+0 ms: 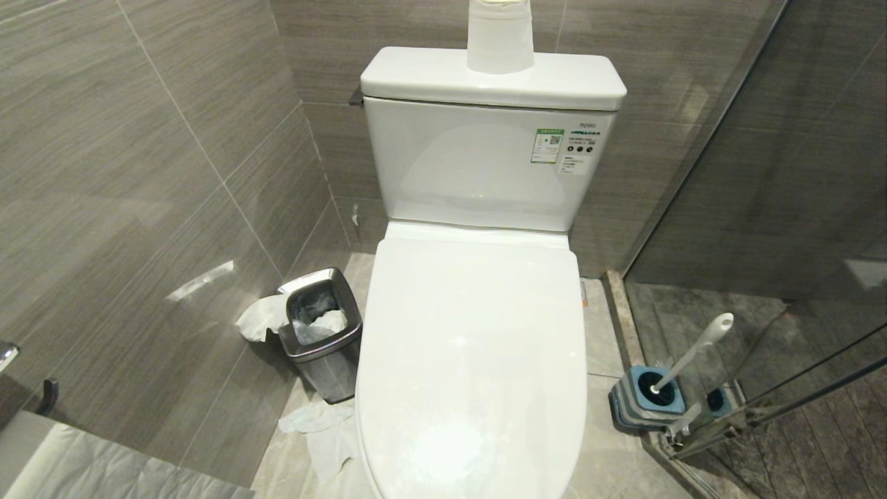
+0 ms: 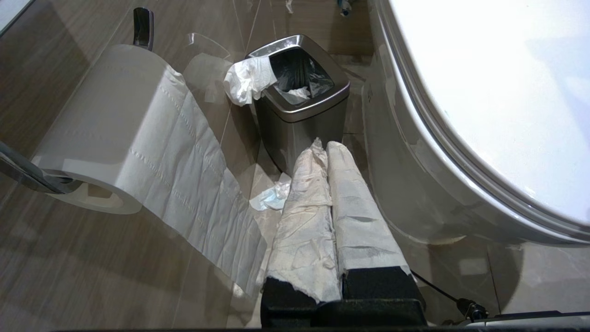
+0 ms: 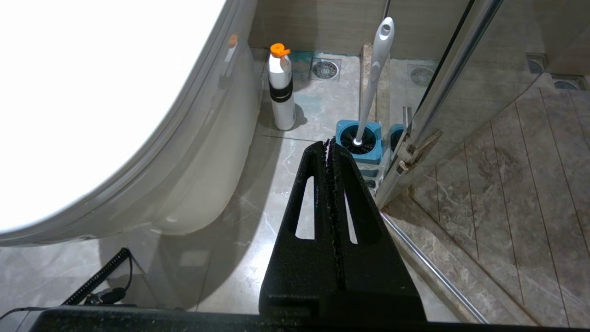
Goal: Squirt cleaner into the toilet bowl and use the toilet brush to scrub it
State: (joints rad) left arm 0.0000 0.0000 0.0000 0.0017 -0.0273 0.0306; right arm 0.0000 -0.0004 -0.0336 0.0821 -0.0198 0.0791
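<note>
Grey-tiled bathroom, pale marble floor (image 1: 603,333). The glossy white toilet bowl (image 1: 471,360) fills centre frame, lid down. The toilet brush (image 1: 693,357) leans in its blue holder (image 1: 644,398), lower right. My left gripper (image 2: 325,150) and right gripper (image 3: 329,145) are both clenched, empty.

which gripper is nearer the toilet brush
Right. The right gripper hangs beside the toilet bowl on the toilet brush side; the left gripper is across the bowl, by the steel bin.
</note>
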